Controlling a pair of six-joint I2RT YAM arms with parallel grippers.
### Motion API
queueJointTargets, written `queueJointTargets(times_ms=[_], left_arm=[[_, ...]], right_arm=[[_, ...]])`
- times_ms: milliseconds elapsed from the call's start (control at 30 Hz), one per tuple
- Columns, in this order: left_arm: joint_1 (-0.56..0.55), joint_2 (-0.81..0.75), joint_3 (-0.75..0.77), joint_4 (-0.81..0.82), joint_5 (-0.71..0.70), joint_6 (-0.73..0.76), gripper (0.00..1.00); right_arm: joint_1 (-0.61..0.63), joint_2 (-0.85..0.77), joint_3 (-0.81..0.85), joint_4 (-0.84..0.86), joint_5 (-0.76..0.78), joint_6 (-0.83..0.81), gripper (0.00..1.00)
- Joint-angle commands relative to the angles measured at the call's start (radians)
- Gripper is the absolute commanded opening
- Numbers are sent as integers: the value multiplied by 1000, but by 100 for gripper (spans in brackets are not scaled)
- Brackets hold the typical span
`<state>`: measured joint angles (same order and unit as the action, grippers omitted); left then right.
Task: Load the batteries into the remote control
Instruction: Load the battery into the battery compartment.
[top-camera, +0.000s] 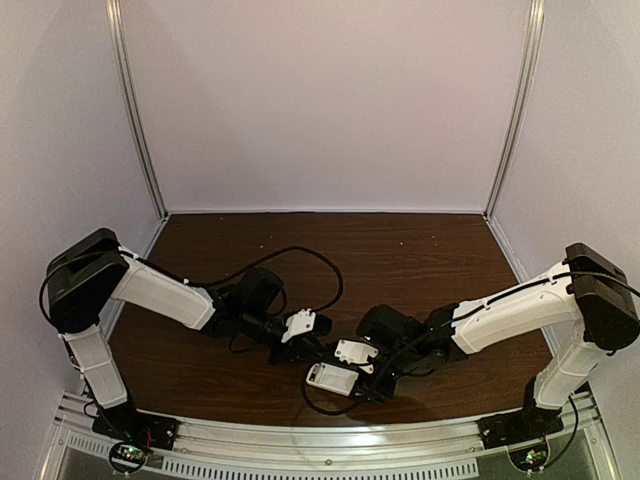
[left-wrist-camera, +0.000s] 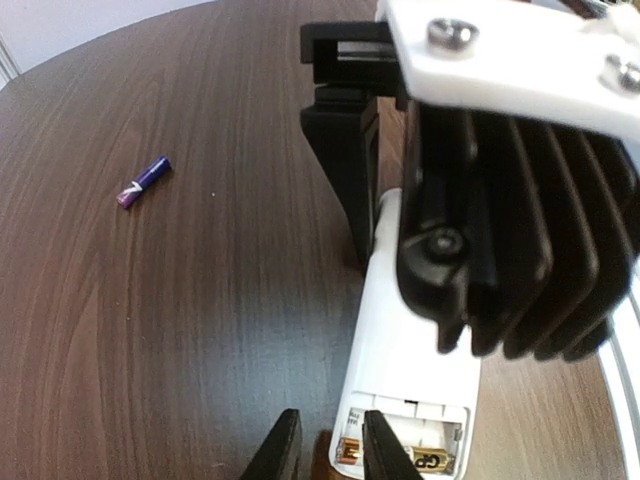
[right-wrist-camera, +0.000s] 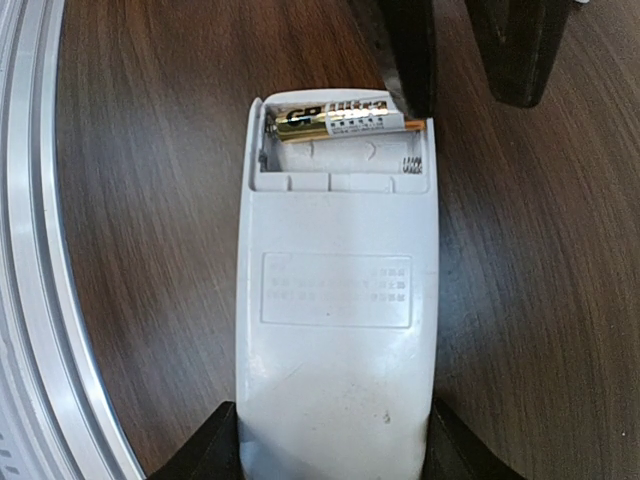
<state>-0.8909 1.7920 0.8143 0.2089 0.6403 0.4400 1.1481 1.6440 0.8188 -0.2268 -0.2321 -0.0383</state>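
Note:
The remote control (right-wrist-camera: 335, 300) lies back up on the dark wooden table, its battery bay open. It also shows in the top view as the remote control (top-camera: 332, 378). My right gripper (right-wrist-camera: 330, 455) is shut on its lower end, one finger against each long side. A gold-brown battery (right-wrist-camera: 335, 122) lies in the bay's far slot; the near slot holds only its spring. My left gripper (left-wrist-camera: 333, 455) stands slightly open at the bay's corner, one fingertip (left-wrist-camera: 385, 450) over the gold battery's end and the other off the remote. The blue-purple battery (left-wrist-camera: 143, 181) lies loose on the table.
An aluminium rail (right-wrist-camera: 40, 300) runs along the table's near edge, close beside the remote. Black cables (top-camera: 300, 255) loop over the table behind the grippers. The right gripper's black body (left-wrist-camera: 500, 200) hangs over the remote. White walls enclose the table.

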Motion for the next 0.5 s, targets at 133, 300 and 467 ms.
queueJointTargets(times_ms=[133, 300, 467], left_arm=[[7, 51, 25, 3, 1, 13, 22], [7, 70, 28, -5, 14, 12, 19], [6, 74, 27, -27, 26, 15, 16]], right_arm=[[3, 19, 12, -32, 19, 0, 0], [4, 20, 13, -32, 19, -1, 0], [3, 20, 13, -29, 18, 0, 0]])
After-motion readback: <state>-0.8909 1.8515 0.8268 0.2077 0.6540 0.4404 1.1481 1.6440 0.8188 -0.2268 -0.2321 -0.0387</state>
